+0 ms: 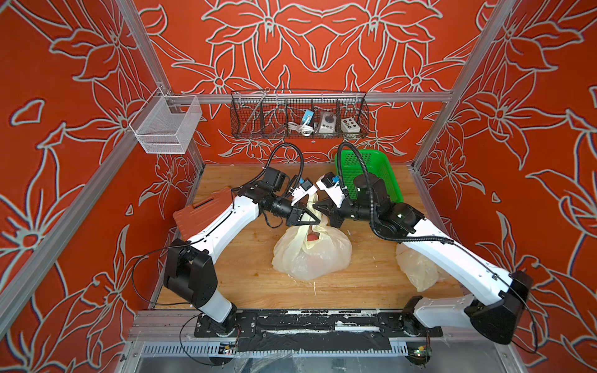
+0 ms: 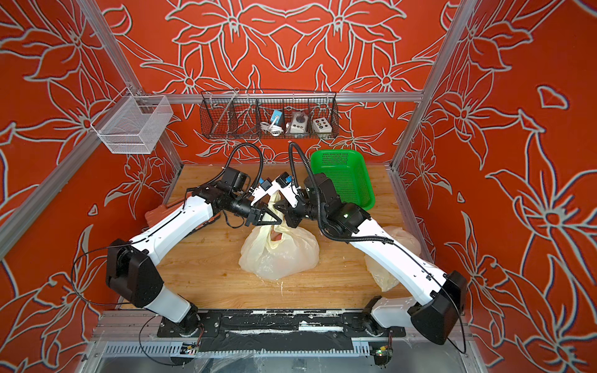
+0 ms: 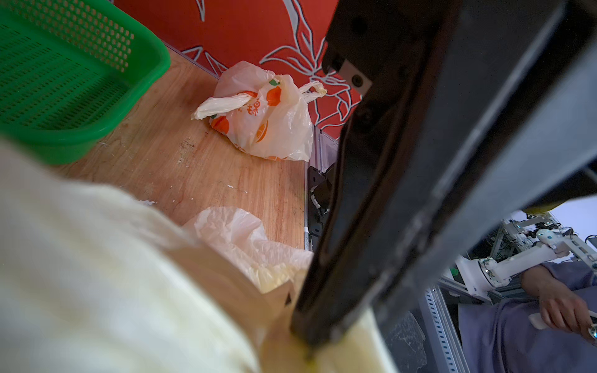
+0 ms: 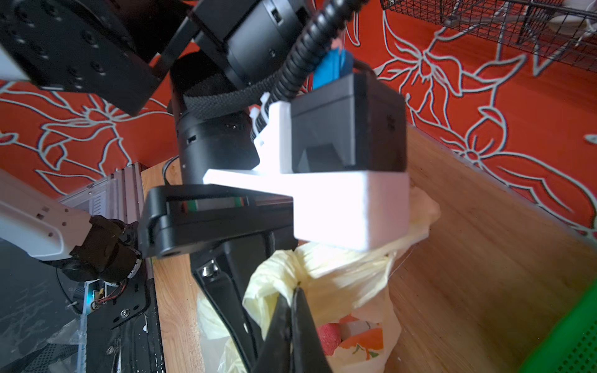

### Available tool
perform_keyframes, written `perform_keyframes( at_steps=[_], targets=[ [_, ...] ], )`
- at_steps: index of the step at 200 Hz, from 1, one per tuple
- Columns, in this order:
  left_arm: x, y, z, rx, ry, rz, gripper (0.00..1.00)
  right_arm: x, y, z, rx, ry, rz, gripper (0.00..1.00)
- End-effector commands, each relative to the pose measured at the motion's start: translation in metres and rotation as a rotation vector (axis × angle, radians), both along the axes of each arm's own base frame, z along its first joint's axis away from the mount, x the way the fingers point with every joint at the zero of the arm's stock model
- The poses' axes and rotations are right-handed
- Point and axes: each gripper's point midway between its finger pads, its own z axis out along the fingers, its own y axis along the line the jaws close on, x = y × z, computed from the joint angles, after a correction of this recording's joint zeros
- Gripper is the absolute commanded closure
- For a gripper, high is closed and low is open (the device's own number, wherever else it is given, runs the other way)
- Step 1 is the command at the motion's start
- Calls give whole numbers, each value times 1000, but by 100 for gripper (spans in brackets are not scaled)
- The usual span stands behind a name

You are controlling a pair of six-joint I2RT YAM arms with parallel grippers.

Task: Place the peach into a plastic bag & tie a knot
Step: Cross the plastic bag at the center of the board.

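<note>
Two plastic bags lie on the wooden table (image 1: 226, 277). The plastic bag (image 1: 311, 258) of the task sits at the table's centre, mouth upward. One peach (image 1: 312, 237) is inside it and shows through the gap under the handles. The second bag (image 1: 416, 268) lies near the right edge, partly under the right forearm. The left wrist view shows its handles tied with the ends sticking out, and we cannot tell what it contains.

One green basket (image 1: 371, 174) stands at the back right and shows its perforated floor. One wire rack (image 1: 252, 129) hangs on the back rail. Its three right-hand compartments hold, in turn, a white cable with a blue-and-white item, a white box with a knob, and a white box with coloured buttons. One white mesh basket (image 1: 164, 129) hangs on the left rail, and we cannot make out anything in it. One brown case (image 1: 197, 210) lies at the left, under the left arm.

Both arms rise from the front rail, elbows outward, and their forearms converge above the central bag.

- **Left gripper** (image 1: 319, 221): the jaws are pressed together on a strand of handle, drawn up from the bag.
- **Right gripper** (image 4: 295, 287): it points toward the left one, close to it, with the jaws pinched on the cream plastic of a handle. There is no tight knot yet where the handles come together above the peach.

Count: two arms, two grippers, two bags, one peach, no finished knot at the grippers yet.
</note>
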Motion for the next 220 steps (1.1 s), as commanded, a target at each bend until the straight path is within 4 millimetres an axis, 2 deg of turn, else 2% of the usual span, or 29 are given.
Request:
perform_keyframes(
  at_steps=[1,10,27,39,68,94,138,169,220],
  targets=[
    [-5,0,10,-30,-23,-27,99,-9,4,25,55,-38,46,87],
    [-5,0,10,-30,-22,-25,99,-7,1,21,36,-35,31,87],
    [-5,0,11,-35,-22,-24,98,-9,1,20,36,-52,42,100],
    [-5,0,10,-35,-16,-21,95,-11,4,27,67,-65,57,100],
    [-5,0,10,-26,2,-15,68,-11,11,39,109,-70,77,100],
    [-9,1,14,-30,-11,-16,58,-10,16,34,104,-54,89,100],
    [-8,0,21,-50,-27,-8,50,-12,25,38,146,-26,101,100],
    [-2,-4,24,-64,-33,7,50,-16,34,37,171,4,114,100],
    [15,-3,23,-39,-83,102,50,-17,36,40,228,74,100,100]
  ],
)
